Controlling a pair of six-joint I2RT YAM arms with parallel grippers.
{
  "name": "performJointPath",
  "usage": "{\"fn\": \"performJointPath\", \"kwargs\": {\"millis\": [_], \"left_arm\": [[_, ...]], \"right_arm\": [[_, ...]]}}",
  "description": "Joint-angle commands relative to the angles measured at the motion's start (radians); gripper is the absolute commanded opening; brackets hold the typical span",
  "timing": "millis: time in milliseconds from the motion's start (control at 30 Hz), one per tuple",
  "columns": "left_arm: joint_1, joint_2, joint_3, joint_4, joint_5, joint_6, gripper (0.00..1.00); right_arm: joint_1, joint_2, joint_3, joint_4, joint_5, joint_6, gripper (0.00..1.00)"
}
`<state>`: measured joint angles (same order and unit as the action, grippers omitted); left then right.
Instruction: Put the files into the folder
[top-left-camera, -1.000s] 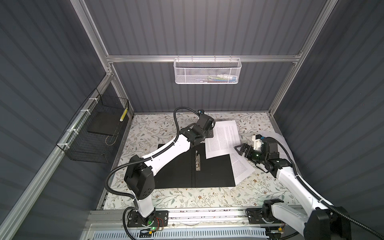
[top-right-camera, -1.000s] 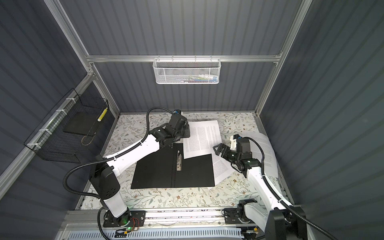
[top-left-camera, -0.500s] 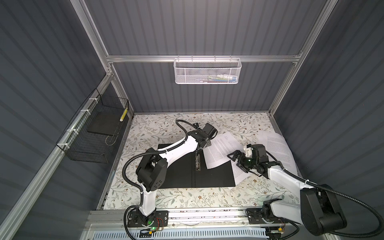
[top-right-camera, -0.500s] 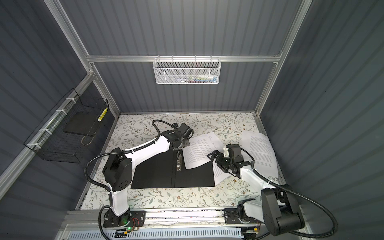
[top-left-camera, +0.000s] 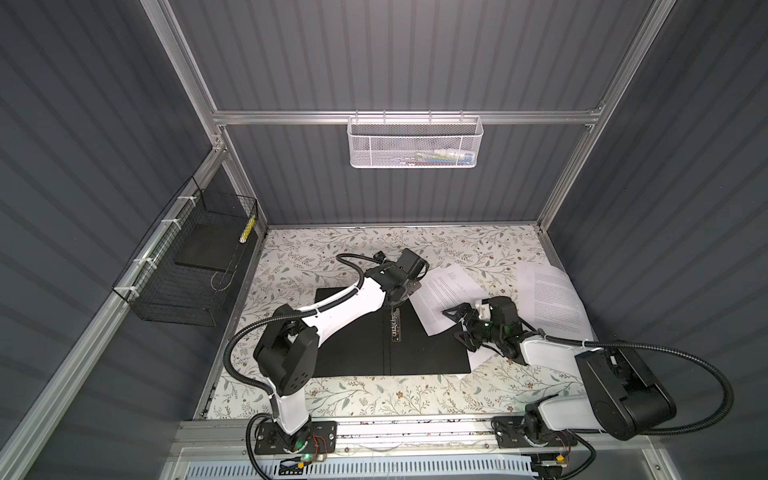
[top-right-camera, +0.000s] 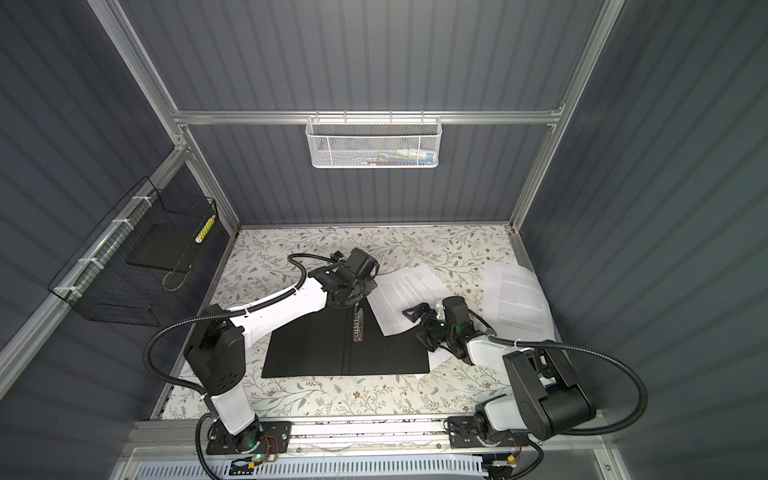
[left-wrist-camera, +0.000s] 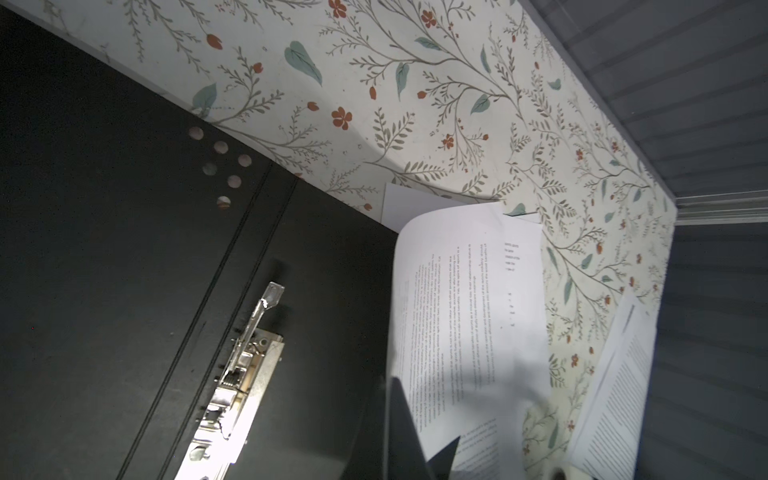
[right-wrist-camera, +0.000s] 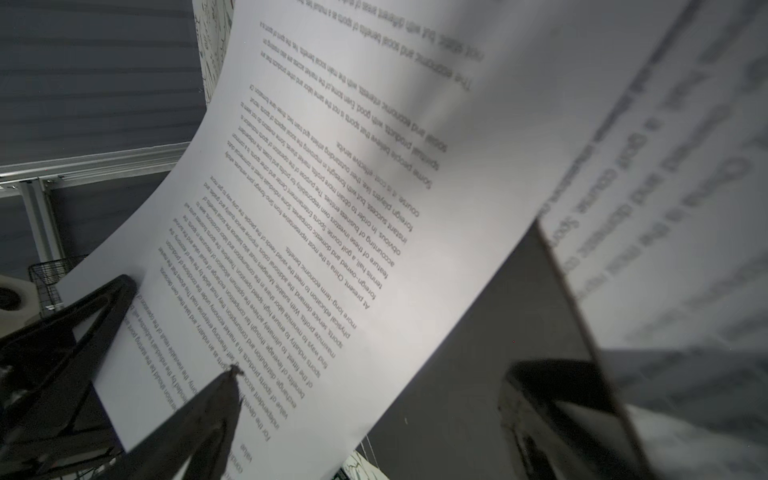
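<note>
Left wrist: folder (left-wrist-camera: 104, 249) spine clip (left-wrist-camera: 237, 374); right wrist: legible print on curled file (right-wrist-camera: 374, 187).

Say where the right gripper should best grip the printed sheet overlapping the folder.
The edge of the printed sheet nearest the right gripper, coming from the right: the sheet bows up off the open folder, likely leaving room for a finger beneath.

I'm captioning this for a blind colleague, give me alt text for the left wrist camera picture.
An open black folder lies flat on a floral table, its metal spine clip catching light. A curled white printed sheet overlaps the folder's edge, and another sheet lies beside the grey wall.
</note>
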<state>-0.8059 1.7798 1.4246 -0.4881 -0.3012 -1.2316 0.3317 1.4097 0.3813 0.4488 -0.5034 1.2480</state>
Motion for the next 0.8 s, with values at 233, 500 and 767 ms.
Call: {"fn": "performJointPath", "kwargs": {"millis": [233,500,767], "left_arm": [[-0.001,-0.049,-0.095,0.096,0.035,-0.085,0.00],[-0.001,-0.071,-0.136,0.132,0.038,-0.088,0.00],[-0.001,-0.081,-0.151,0.134,0.028,-0.098,0.00]], "right_arm": [[0.044,0.166,-0.025,0.353,0.002,0.243,0.86],[0.044,0.209,-0.046,0.435,0.047,0.272,0.72],[0.044,0.242,-0.059,0.472,0.058,0.279,0.54]]}}
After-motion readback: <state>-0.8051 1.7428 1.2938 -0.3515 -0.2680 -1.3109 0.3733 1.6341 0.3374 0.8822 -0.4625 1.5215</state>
